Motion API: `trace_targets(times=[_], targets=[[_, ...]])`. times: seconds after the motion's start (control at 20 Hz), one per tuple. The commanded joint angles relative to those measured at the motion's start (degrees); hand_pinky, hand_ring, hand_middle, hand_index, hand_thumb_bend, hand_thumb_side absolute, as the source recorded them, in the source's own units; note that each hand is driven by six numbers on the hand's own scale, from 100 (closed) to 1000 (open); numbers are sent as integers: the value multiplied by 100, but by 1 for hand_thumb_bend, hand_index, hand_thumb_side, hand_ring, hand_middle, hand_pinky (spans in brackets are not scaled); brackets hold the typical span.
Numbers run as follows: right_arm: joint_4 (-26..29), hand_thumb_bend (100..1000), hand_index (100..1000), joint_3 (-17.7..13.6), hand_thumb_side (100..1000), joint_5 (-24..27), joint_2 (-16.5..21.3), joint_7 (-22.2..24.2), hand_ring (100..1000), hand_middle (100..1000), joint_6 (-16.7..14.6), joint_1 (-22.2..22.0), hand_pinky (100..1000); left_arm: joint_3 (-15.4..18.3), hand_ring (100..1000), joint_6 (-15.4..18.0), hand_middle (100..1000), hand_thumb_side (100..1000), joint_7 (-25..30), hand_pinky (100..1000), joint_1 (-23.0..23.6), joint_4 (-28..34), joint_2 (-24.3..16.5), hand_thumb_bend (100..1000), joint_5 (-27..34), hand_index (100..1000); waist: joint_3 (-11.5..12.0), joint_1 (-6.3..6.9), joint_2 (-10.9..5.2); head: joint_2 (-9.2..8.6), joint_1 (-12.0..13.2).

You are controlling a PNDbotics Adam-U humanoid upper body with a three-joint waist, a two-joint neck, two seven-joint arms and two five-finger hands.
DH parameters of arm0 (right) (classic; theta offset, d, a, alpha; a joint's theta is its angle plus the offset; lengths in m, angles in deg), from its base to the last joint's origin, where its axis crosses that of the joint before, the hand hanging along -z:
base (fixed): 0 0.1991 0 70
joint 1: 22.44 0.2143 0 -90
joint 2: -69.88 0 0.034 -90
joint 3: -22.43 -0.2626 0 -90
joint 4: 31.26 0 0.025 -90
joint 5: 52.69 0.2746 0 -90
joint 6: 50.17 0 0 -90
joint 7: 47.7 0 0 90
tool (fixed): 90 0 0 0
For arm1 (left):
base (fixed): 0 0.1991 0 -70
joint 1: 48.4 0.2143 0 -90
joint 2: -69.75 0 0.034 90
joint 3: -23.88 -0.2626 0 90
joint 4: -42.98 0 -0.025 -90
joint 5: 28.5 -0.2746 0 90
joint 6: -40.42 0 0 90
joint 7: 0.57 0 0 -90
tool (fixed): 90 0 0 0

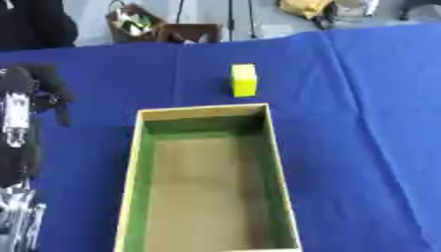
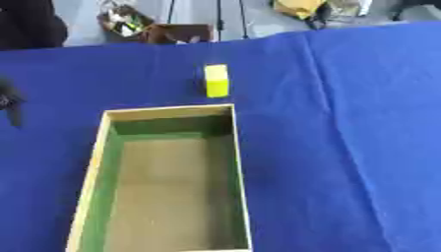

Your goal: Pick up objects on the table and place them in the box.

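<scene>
I see the box (image 1: pixel 207 180) lying open on the blue worktop (image 1: pixel 362 147), green inside walls, brown floor, nothing in it. A yellow block (image 1: pixel 244 79) stands just beyond the box's far edge, apart from it. My left robot hand (image 1: pixel 50 93) hangs at the left edge, dark fingers drooping down and relaxed, holding nothing, well apart from block and box. My right robot hand shows in neither view

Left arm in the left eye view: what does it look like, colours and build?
The left arm is mostly black, with a silver metal strip along its upper part and bare silver metal framework near the bottom corner. The left hand is black and silver, and its dark fingers are thin. No markings or cables can be made out.
</scene>
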Motion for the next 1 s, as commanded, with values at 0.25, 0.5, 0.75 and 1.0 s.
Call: trace_targets(times=[0.25, 0.5, 0.75, 1.0], targets=[[-36, 485, 910, 471, 1000, -755, 970, 1873, 782, 799, 690, 1073, 654, -104, 445, -7, 480, 686, 89, 208, -36, 101, -61, 100, -13, 634, 109, -43, -68, -41, -109], [-1149, 650, 928, 946, 1000, -1729, 978, 3355, 811, 829, 448, 2062, 713, -149, 445, -5, 481, 688, 144, 205, -22, 101, -75, 100, -34, 634, 202, -72, -3, -82, -243], [-2599, 786, 943, 1361, 900, -2689, 701, 4445, 837, 850, -166, 2946, 780, -195, 445, -14, 481, 691, 208, 202, -23, 101, -91, 100, -77, 635, 293, -117, 112, -167, -382], [-3490, 797, 945, 1415, 887, -3306, 453, 4689, 838, 852, -675, 3384, 785, -205, 445, -8, 481, 691, 221, 202, -34, 101, -99, 100, -102, 635, 320, -128, 161, -209, -411]])
